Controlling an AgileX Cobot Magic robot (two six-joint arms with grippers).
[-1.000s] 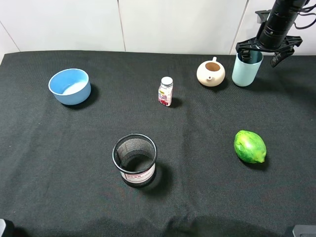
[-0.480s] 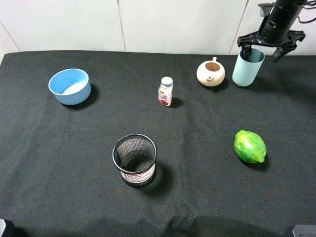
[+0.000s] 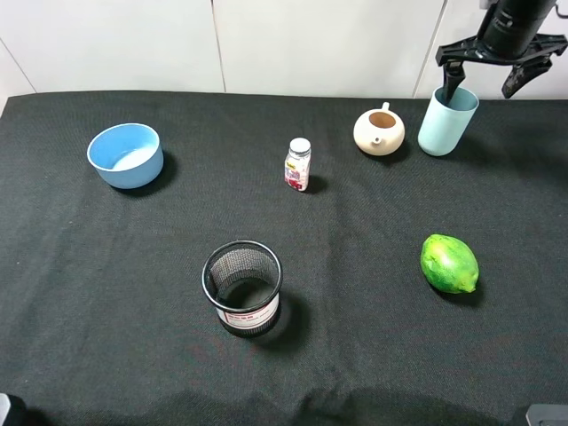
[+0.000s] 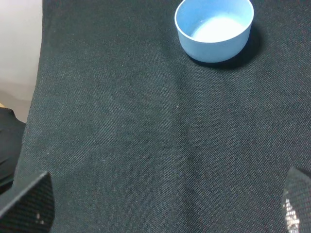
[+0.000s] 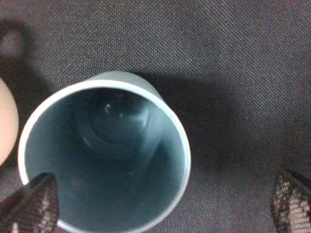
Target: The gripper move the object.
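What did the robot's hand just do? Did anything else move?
The right hand rose up off the cup, fingers spreading wider, holding nothing. The cup, teapot, bottle, bowl, mesh holder and green fruit stayed put.

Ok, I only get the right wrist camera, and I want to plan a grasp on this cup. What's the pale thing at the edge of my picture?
Observer: A small beige teapot, open on top, standing close beside the cup with a narrow gap between them.
Operator: What else is near it?
Observer: A green fruit, lying well nearer the front of the black cloth.
Operator: Where's the other arm?
Observer: Far off. The left gripper is open above the cloth, with the blue bowl ahead of it, at the opposite side of the table from your cup.
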